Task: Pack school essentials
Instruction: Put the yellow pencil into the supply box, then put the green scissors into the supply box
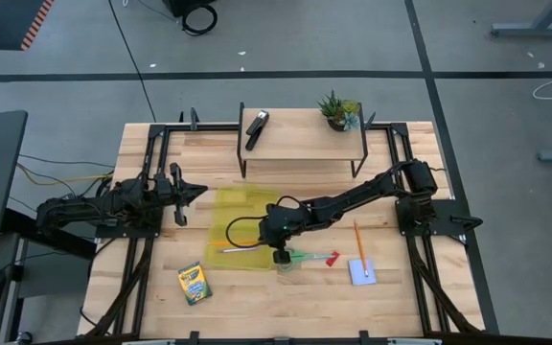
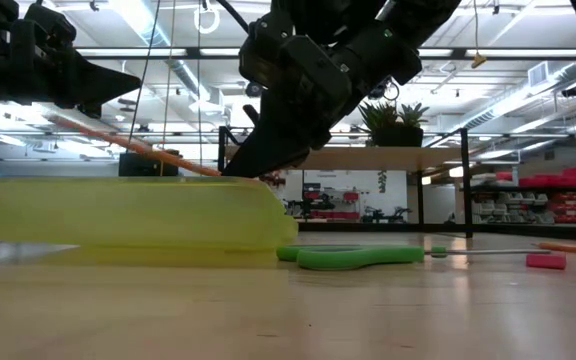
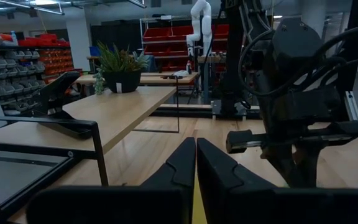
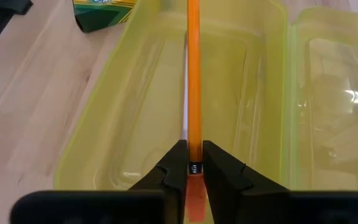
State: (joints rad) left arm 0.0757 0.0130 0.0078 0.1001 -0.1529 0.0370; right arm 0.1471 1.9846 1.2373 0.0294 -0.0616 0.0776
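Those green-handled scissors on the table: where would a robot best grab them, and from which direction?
Probably from straight above, closing across the narrow shank between the handles and blades. The green-handled scissors lie flat on the table, so only a top-down approach reaches both sides. The right gripper, busy holding a pencil, hangs just beside them.

Right end effector [image 4: 193, 167]: fingers clamped on a thin stick, arm stretched out low.
Left end effector [image 3: 196, 163]: fingers closed together, empty.

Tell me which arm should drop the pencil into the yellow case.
Right. The right gripper already clamps the pencil over the open yellow case; the left gripper waits shut beside the case, holding nothing.
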